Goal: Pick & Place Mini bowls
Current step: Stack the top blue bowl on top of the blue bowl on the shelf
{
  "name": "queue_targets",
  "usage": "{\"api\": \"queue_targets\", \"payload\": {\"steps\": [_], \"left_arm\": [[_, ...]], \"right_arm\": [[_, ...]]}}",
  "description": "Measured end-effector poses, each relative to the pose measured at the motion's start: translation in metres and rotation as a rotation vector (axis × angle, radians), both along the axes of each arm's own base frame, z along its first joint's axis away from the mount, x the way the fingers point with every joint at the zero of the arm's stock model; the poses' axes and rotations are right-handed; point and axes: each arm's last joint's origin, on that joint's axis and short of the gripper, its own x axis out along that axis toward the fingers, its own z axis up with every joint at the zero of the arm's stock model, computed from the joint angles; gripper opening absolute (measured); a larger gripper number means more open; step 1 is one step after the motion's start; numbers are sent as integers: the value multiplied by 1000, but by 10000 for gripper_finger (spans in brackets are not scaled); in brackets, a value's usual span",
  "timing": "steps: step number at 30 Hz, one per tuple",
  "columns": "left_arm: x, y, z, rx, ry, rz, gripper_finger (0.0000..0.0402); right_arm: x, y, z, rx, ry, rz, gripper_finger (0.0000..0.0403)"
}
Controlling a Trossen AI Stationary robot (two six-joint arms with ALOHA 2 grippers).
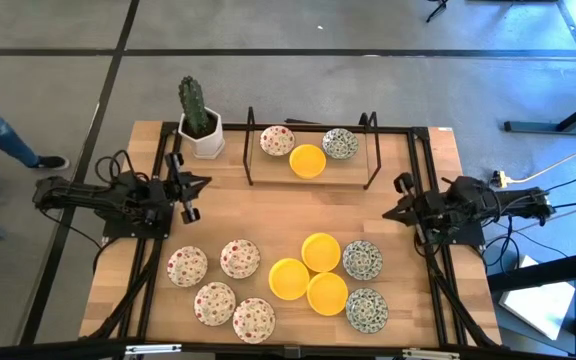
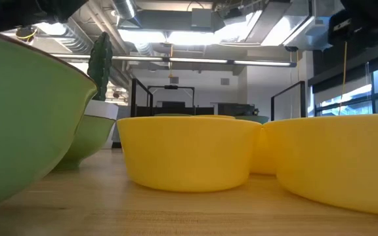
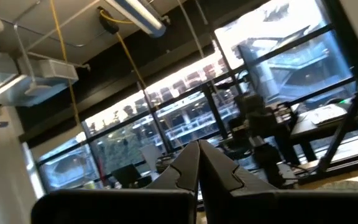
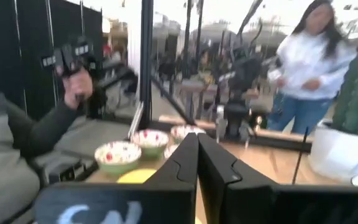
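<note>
On the table's near half you have 9 mini bowls (image 1: 308, 272), 3 more on the rack (image 1: 310, 178); left gripper (image 1: 200, 184) and right gripper (image 1: 392, 213) sit pinched together, empty.

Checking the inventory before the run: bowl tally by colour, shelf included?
Yellow bowls: 4 (3 on the table, 1 on the rack)
Red-pink speckled bowls: 5 (4 on the table, 1 on the rack)
Green-grey patterned bowls: 3 (2 on the table, 1 on the rack)
Total: 12 bowls
</note>
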Motion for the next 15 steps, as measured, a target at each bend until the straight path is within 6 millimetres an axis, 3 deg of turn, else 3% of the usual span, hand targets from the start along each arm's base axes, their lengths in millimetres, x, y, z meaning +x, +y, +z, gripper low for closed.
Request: {"api": "queue_targets", "payload": {"steps": [5, 11, 15], "left_arm": [[0, 2, -1, -53, 3, 68, 8], [1, 4, -4, -108, 33, 96, 4], [2, 4, -8, -121, 64, 92, 2]], "right_arm": [[24, 2, 21, -24, 182, -19, 6], [63, 5, 41, -9, 677, -180, 7], [83, 9, 47, 37, 923, -260, 34]]}}
